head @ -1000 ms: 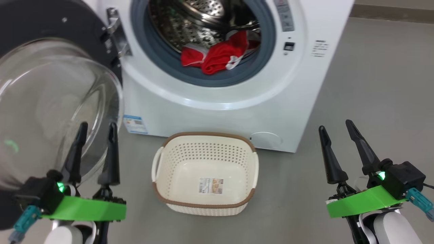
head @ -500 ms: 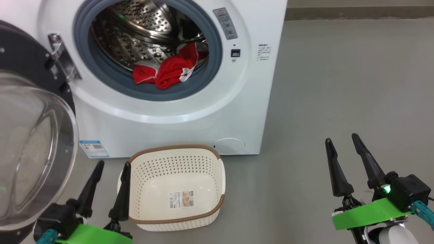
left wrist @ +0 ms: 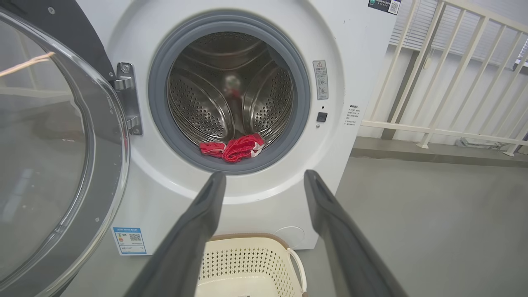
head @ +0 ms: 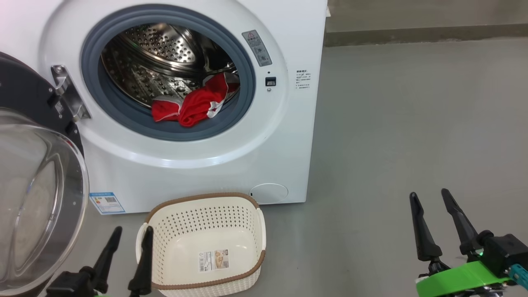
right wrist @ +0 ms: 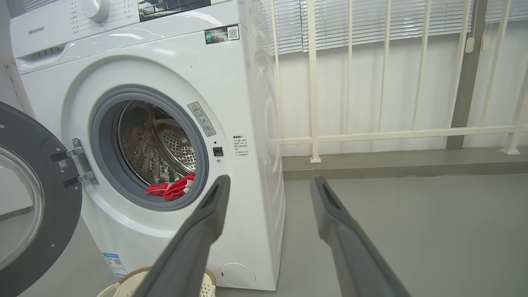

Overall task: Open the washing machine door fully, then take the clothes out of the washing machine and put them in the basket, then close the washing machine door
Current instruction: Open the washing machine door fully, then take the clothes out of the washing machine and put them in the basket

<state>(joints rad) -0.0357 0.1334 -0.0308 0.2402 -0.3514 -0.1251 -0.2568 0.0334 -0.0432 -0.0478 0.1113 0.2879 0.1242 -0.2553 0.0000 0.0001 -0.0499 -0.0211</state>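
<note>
**Head camera shifted; door wide open, clothes in drum**

Head view has swung since a second ago: washing machine (head: 198, 173) now sits further left and lower in frame; that is the camera, things have not shifted against each other. Washing machine door (head: 33, 206) hangs open at left on its hinge; red clothes (head: 189, 109) lie at the near lip of the drum, on the grey seal; basket (head: 202, 195) stands on the floor just in front of the machine, nothing in it but a paper label (head: 213, 260). Right wrist view adds the control panel (right wrist: 103, 16) and a white railing (right wrist: 383, 134) to the right; left wrist view looks straight down the drum to its back. Left gripper (head: 134, 231) spread wide, holding nothing, tips just left of the basket; right gripper (head: 429, 194) spread wide, holding nothing, over bare floor well right of the machine. Count: one machine, one door, one basket, one red bundle (pieces cannot be told apart), two grippers, two fingers each.
</note>
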